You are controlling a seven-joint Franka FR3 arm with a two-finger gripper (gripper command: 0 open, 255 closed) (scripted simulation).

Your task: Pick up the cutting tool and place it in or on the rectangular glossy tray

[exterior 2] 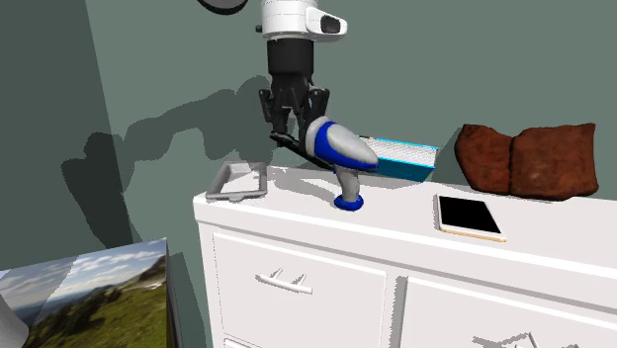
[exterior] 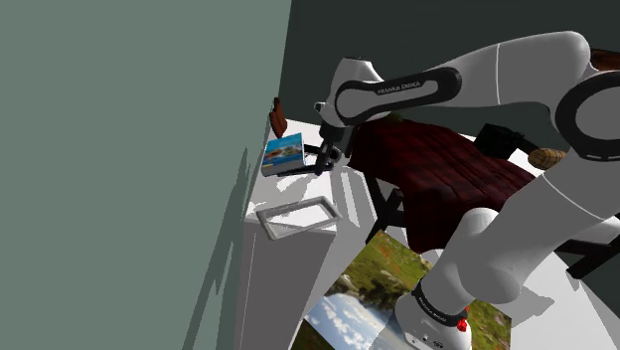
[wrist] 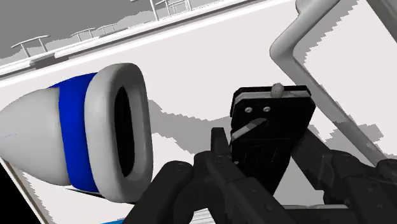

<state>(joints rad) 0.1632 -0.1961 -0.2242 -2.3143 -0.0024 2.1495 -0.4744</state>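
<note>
With my fingers (wrist: 221, 153) clasping the black cutting tool (wrist: 270, 124), apparently lifted off the surface (exterior 2: 396, 213), I judge only carrying it to the empty tray (exterior 2: 240, 181) remains.

**What my Franka looks like on the feeds**

From my chair, the arm (exterior: 497, 70) is all smooth white rounded shells, with dark grey rings at the joints (exterior: 596, 114). The forearm has a dark band (exterior: 397, 87) with FRANKA EMIKA on it in pale letters. Down at the base (exterior: 437, 318) I can spot a little red mark (exterior: 462, 323). The wrist flange (exterior 2: 295, 18) is white with a dark round spot. The end effector (exterior 2: 289, 127) under it is plain black, with two chunky fingers (wrist: 219, 153) on jointed links.
</note>
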